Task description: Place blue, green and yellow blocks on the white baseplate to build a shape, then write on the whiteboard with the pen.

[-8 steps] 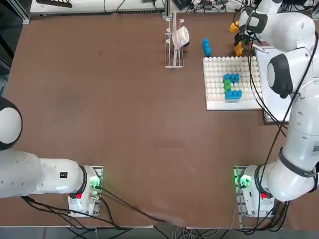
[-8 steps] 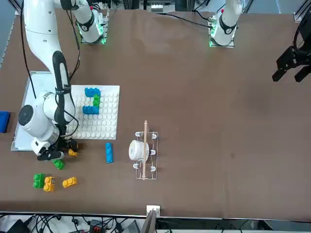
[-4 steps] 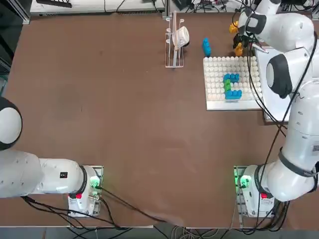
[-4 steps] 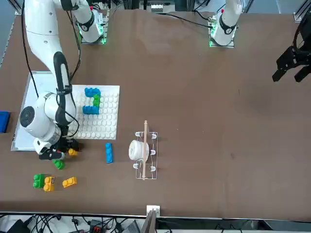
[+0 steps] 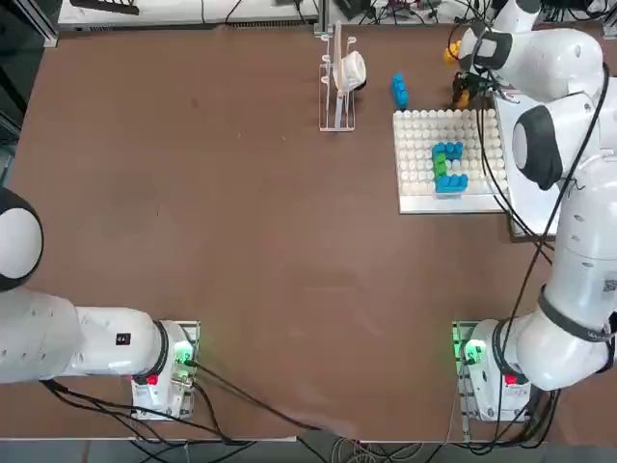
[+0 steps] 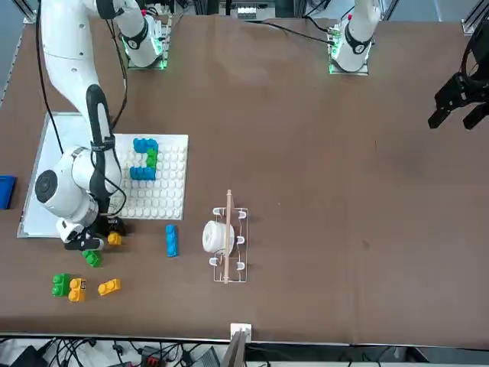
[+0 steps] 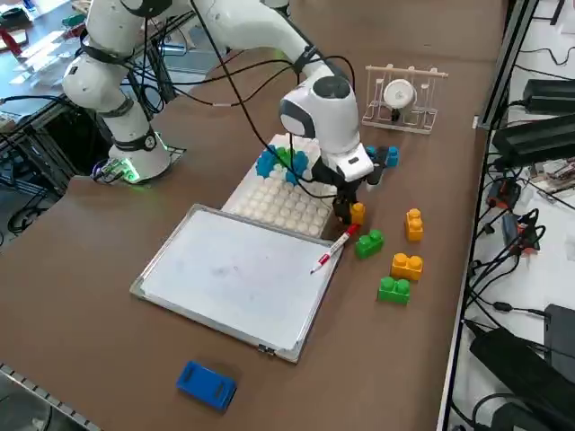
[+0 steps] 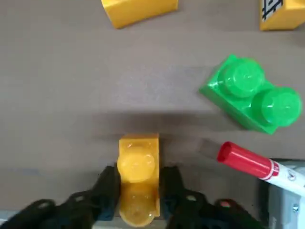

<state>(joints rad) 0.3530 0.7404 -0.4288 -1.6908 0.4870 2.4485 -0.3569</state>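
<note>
1. Just off the white baseplate's [image 7: 287, 202] far edge, beside the whiteboard's [image 7: 229, 274] corner, the right gripper [image 8: 138, 191] is reaching straight down to the table over a yellow block [image 8: 138, 174].
2. Its two fingers [image 8: 108, 187] are pressing on the block's long sides, so the jaws are standing narrow and gripping the yellow block, which is sitting on the table.
3. The block's long axis is running along the fingers, not across them, so the pads are meeting its flat flanks squarely; that is what a clean lift is depending on.
4. A green block [image 8: 250, 98] is lying just beside, apart from the fingers, and the pen [image 8: 250, 162] is resting with its red cap pointing toward the held block, near but not touching.
5. On the baseplate, blue and green bricks [image 5: 448, 166] are already forming part of a shape.
6. More yellow and green blocks [image 7: 400, 265] are waiting farther out on the table.
</note>
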